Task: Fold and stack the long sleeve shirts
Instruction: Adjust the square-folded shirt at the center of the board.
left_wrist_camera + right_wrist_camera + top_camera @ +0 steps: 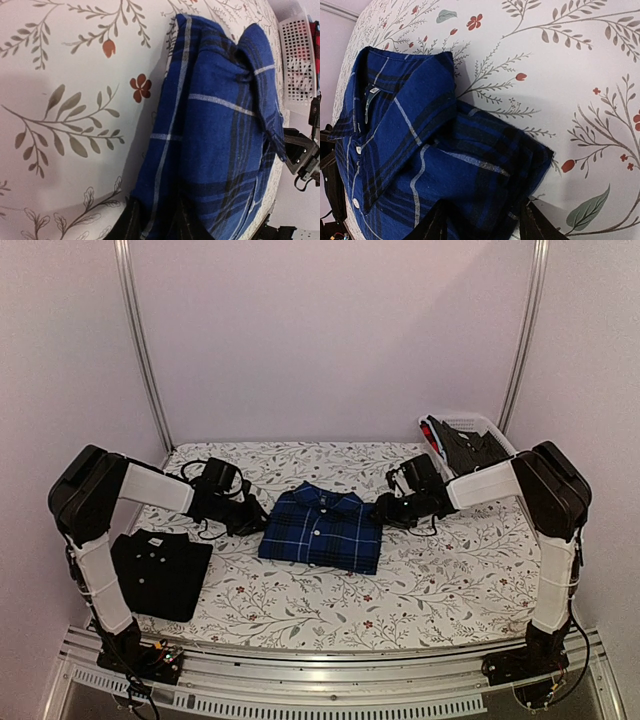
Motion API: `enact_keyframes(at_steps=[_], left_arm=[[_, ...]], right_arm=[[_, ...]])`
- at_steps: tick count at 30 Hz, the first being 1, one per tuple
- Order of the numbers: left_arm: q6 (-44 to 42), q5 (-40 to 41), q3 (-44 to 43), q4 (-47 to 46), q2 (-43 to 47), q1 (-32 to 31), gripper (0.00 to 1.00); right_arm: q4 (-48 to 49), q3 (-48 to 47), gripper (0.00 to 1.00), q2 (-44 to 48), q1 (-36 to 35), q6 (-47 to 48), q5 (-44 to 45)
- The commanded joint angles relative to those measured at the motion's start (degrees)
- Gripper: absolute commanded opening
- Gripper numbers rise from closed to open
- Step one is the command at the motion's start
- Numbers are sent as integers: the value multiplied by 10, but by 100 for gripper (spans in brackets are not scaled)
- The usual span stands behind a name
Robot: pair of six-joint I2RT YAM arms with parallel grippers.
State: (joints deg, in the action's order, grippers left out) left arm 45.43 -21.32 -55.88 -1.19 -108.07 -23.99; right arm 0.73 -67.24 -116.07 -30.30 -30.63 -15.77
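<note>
Looking down from the top view, found the blue plaid shirt (322, 528) folded, collar away from the arm bases, lying mid-table on the floral cloth (450, 580). Placed it between the left gripper (257, 519) and the right gripper (383, 510), each set against one side edge. Could not read either grip from up there. Checked the left wrist view: saw the blue plaid shirt (220, 130) side-on, its near edge running down between two dark fingers (128, 226) at the bottom of the frame, cloth filling the gap. Judged the left gripper still closing on that edge. Picked out the right gripper (300, 156) past the shirt's far side, and the white basket (296, 55) beyond. Checked the right wrist view: saw the collar, inner label and small white buttons of the blue plaid shirt (430, 150) up close, and a folded corner lying between the fingers (538, 227). Judged the right gripper not yet clamped on that side, jaws still part open. Counted two shirts on the table, two arms, one basket. Logged the black shirt (160, 572) folded at the near left corner, well apart from the plaid one, partly hidden by the left arm; caught in the top view only. Logged the basket (470, 435) at the far right corner, holding dark and red items, partly behind the right arm.
</note>
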Motion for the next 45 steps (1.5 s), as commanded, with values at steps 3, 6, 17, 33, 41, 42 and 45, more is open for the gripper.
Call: enact_keyframes(at_steps=[3, 6, 17, 33, 41, 42, 45], left_arm=[[12, -39, -7, -21, 10, -10, 12], [11, -42, -12, -9, 25, -12, 1], [12, -72, 3, 78, 78, -55, 0], [58, -86, 103, -16, 32, -92, 0], [45, -88, 107, -22, 19, -90, 0], [40, -88, 102, -21, 15, -87, 0], [12, -91, 71, -5, -10, -77, 0]], right_arm=[[10, -1, 47, -21, 2, 0, 3], [13, 3, 45, -23, 2, -1, 4], [32, 44, 28, -14, 2, -23, 24], [-97, -6, 47, 86, -53, 39, 185], [-129, -164, 56, 4, -95, 129, 92], [-129, -185, 57, -12, -100, 136, 81], [-127, -247, 58, -69, -107, 153, 41]])
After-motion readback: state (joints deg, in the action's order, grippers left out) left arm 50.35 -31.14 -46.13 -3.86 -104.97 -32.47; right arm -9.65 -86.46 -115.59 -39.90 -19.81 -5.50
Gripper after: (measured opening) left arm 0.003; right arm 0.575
